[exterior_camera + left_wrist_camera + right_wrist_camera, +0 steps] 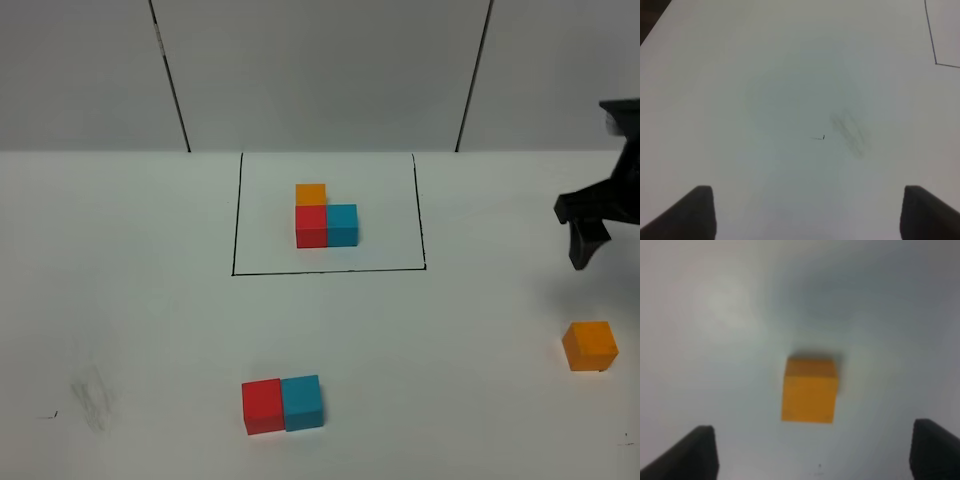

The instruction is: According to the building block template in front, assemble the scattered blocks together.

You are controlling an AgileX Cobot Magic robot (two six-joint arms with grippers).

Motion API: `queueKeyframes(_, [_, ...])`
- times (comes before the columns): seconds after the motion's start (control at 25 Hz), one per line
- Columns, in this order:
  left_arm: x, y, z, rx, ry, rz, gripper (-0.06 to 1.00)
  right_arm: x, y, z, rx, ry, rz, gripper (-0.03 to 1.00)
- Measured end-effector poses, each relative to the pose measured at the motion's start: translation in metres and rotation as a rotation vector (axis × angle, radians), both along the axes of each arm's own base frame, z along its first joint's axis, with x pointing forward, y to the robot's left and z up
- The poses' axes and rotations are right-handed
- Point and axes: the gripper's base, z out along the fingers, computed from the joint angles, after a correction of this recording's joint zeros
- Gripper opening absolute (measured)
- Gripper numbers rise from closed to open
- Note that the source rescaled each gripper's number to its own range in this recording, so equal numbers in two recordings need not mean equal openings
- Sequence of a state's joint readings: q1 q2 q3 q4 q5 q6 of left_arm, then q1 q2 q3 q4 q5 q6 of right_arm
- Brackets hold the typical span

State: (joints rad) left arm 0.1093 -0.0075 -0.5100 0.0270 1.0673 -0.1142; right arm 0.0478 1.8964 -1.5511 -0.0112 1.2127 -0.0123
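So, left of the template (325,218), my left gripper (807,212) hung spread wide over bare table (120,300). In front of the template, the red cube (262,406) and blue cube (302,402) sat touching, matching its front row. Well to its right lay the orange cube (589,346), not yet joined. My right gripper (812,452) hovered above it, fingers spread, holding nothing.
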Motion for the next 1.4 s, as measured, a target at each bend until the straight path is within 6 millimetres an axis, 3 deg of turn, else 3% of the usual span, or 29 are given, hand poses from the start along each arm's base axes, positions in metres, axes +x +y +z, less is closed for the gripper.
queueKeyframes(0.16, [0.0, 0.0, 0.0, 0.0, 0.0, 0.0, 1.0, -0.012, -0.012, -0.028, 0.0, 0.064, -0.044, 0.6])
queueKeyframes(0.4, [0.0, 0.0, 0.0, 0.0, 0.0, 0.0, 1.0, -0.024, -0.01, -0.06, 0.034, 0.069, -0.051, 0.6])
queueKeyframes(0.8, [0.0, 0.0, 0.0, 0.0, 0.0, 0.0, 1.0, -0.023, -0.01, -0.076, 0.041, -0.027, -0.057, 0.59])
queueKeyframes(1.4, [0.0, 0.0, 0.0, 0.0, 0.0, 0.0, 1.0, -0.016, -0.01, -0.119, 0.035, 0.041, -0.052, 0.59])
